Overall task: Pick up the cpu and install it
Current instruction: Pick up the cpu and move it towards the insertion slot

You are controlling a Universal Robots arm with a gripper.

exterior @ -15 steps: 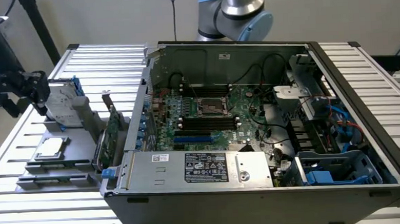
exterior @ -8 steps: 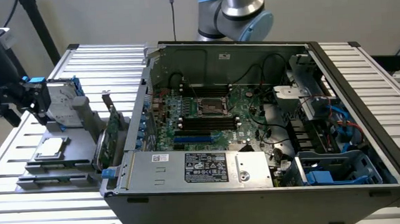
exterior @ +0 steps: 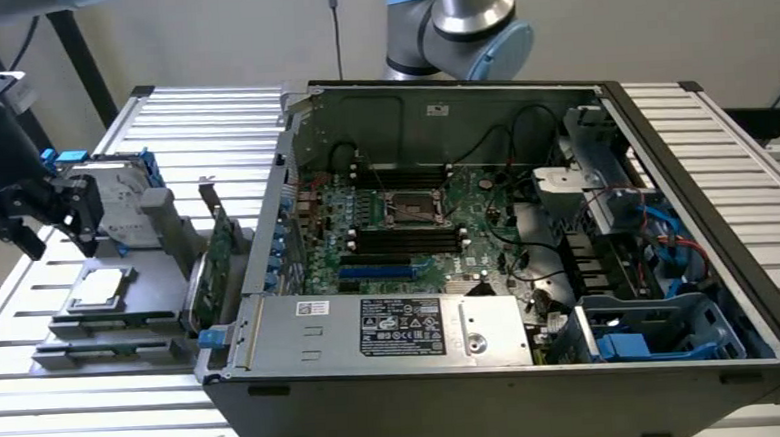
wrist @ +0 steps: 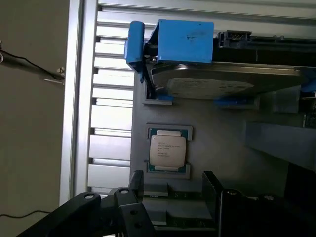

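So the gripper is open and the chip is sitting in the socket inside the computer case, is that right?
Not quite. The gripper is open, but the chip is not inside the computer case. It lies flat on the grey holder outside the case, on the exterior view's left. The exterior view shows this.

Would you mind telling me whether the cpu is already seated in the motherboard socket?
No, the cpu lies on the grey holder outside the computer case.
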